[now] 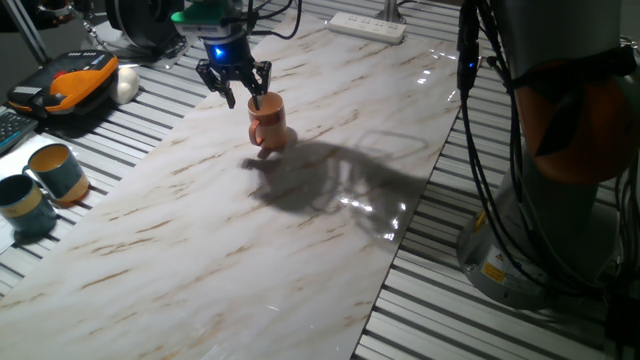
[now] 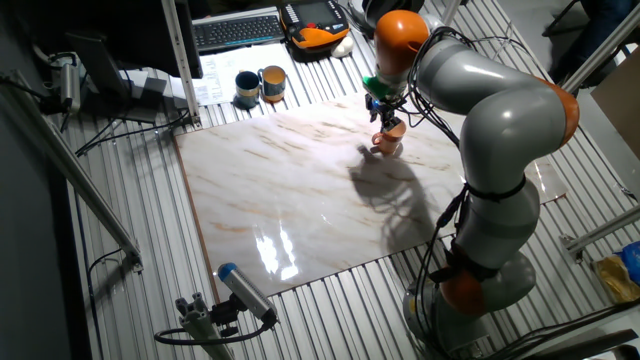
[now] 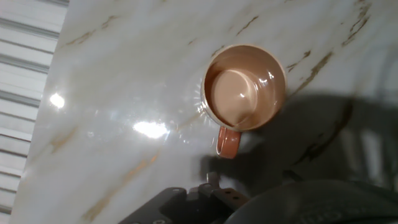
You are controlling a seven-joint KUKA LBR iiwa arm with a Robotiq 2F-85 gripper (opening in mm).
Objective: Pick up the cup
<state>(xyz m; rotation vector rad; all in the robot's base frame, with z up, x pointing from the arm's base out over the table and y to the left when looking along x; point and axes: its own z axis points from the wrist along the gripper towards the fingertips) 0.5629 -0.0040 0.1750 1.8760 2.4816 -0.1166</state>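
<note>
Hand view is looking straight down into the small salmon-orange ceramic cup point(image 3: 244, 87), which is showing a lighter, glossy inside with nothing in it and a small darker orange handle point(image 3: 227, 142) sticking out from its side. It is sitting upright on the white marble-patterned tabletop point(image 3: 124, 74), in a bright patch beside a broad dark shadow.

From one fixed view, the cup point(image 1: 268, 123) is standing toward the far end of the marble slab point(image 1: 230, 250), and the black two-finger gripper point(image 1: 235, 90) is hanging just above and slightly behind its rim with its fingers partly open, holding nothing. Whether a fingertip is touching the rim is not something I can tell.

Off the slab, on the slatted metal surface point(image 1: 560, 320), two teal-blue and tan mugs, only one with a tan interior point(image 1: 40, 185), are sitting side by side, well apart from the cup. An orange and black handheld controller point(image 1: 70, 85) is lying further back, and a white power strip point(image 1: 367, 26) is resting beyond the far edge. Nothing is standing between the gripper and the cup.

From the other fixed view, the grey arm with orange joints point(image 2: 500, 120) is arching over the slab, and a black keyboard point(image 2: 238, 30) is lying behind the mugs.
</note>
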